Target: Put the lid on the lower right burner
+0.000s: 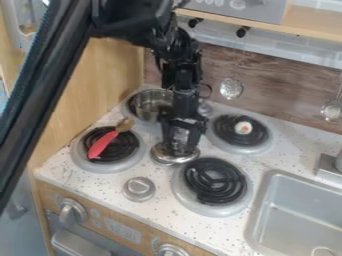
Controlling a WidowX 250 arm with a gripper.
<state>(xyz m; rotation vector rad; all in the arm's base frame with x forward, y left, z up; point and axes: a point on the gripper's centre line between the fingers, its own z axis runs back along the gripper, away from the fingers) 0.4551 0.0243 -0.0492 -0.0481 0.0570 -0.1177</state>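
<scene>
Over the middle of a toy stovetop, a black claw (179, 149) hangs straight down directly above a silver lid (165, 159), its tip meeting the metal among four burners. Whether the claw is clamped on the lid or merely rests against it, the view is too coarse to say, and its state cannot be told. The lid sits off the lower right burner (212, 181), whose black coil lies just beside the claw, on the right and toward the camera. Behind the claw and to its left stands a metal pot (151, 103) on the rear left burner. Left of the claw, a utensil with a red handle (102, 145) and a brown end lies across the front left burner (131, 158). Behind the claw to the right, a small round piece — pale, with an orange center (243, 128) — rests on the rear right burner (239, 147). A round silver knob (139, 188) is in front of the claw to the left; a gray sink (297, 212) lies well to its right, beyond the lower right burner.
</scene>
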